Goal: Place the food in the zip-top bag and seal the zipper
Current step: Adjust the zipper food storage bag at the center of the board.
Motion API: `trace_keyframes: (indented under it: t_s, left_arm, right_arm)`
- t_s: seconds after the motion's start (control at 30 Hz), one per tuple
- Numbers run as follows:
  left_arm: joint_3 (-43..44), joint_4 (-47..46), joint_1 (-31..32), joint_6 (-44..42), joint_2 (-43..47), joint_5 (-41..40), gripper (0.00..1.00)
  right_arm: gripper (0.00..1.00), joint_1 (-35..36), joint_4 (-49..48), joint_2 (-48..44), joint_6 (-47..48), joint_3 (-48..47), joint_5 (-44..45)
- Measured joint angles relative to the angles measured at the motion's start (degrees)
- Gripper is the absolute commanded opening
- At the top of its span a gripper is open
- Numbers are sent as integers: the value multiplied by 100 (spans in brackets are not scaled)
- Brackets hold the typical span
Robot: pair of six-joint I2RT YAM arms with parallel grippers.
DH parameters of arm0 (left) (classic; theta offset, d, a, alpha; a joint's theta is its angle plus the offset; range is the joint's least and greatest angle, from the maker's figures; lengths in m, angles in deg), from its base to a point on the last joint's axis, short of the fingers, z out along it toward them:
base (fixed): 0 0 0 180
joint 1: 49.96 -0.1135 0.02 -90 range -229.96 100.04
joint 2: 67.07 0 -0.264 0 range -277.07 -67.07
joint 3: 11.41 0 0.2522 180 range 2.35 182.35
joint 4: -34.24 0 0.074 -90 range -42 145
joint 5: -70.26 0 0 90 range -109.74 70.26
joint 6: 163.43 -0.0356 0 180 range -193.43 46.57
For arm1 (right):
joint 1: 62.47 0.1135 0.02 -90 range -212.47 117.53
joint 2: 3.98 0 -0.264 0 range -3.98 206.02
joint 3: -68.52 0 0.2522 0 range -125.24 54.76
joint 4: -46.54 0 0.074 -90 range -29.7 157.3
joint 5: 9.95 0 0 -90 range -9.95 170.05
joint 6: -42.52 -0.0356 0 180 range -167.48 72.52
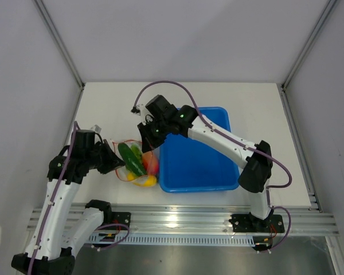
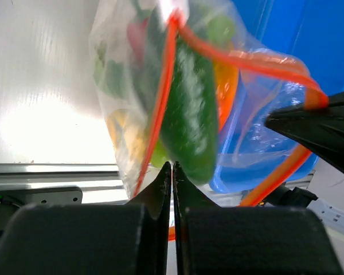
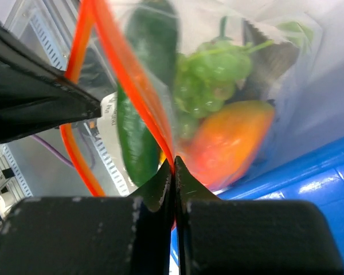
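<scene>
A: Standing on the table (image 1: 258, 109) just beside the blue tub's (image 1: 200, 172) left wall, the zip-top bag (image 1: 139, 166) is loaded?

B: Confirmed. The long green vegetable (image 3: 139, 114), green grapes (image 3: 209, 80) and an orange fruit (image 3: 232, 143) show through the plastic.

A: Pincers?

B: The left gripper (image 2: 172, 167) is shut but holds nothing. The right gripper (image 3: 173, 162) is clenched on the zipper at the far end. Judged purpose: holding the mouth up and taut. The strip's two sides stand apart between the grippers, so it is unsealed.
</scene>
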Motion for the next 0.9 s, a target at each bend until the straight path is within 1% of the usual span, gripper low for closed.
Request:
trace_keyframes:
  t_s: [0.1,0.13,0.17,0.23,0.27,0.37,0.43,0.47,0.57,0.67,0.73,0.77,0.8,0.83,0.9]
  left_arm:
    - [107,46,0,0,-57,-22,1]
    - [210,68,0,0,-31,-39,3]
    - [352,96,0,0,11,-103,11]
    - [586,184,-2,-7,83,-251,24]
    - [667,232,-2,0,125,-343,34]
    - [697,420,-2,39,391,-581,53]
    - [640,542,-2,90,542,-667,57]
    - [584,588,-2,105,605,-691,61]
    - [304,691,-2,116,647,-745,64]
    - [-13,708,-2,114,557,-741,64]
    - [-238,649,-2,114,463,-671,61]
    - [-358,595,-2,116,409,-612,53]
    - [-479,538,-2,122,350,-560,48]
    - [-555,490,-2,127,299,-533,35]
    - [-664,382,-2,129,131,-448,22]
  right_arm:
    - [0,0,-35,120,-22,-28,-7]
    - [0,0,-37,138,-35,-55,-24]
    - [0,-4,-33,144,-46,-96,-42]
    - [0,-17,-37,144,-66,-201,-90]
    - [0,-20,-59,144,-72,-258,-131]
    - [0,-42,-151,144,-111,-321,-234]
    - [0,-50,-155,146,-153,-321,-275]
    - [0,-59,-160,146,-168,-321,-299]
    - [0,-70,-175,146,-203,-319,-361]
    - [0,-70,-190,146,-216,-319,-400]
    - [0,-72,-205,146,-216,-319,-431]
    - [0,-79,-205,146,-219,-319,-439]
    - [0,-85,-205,146,-221,-319,-452]
    - [0,-90,-205,146,-223,-319,-472]
    - [0,-96,-208,146,-245,-308,-496]
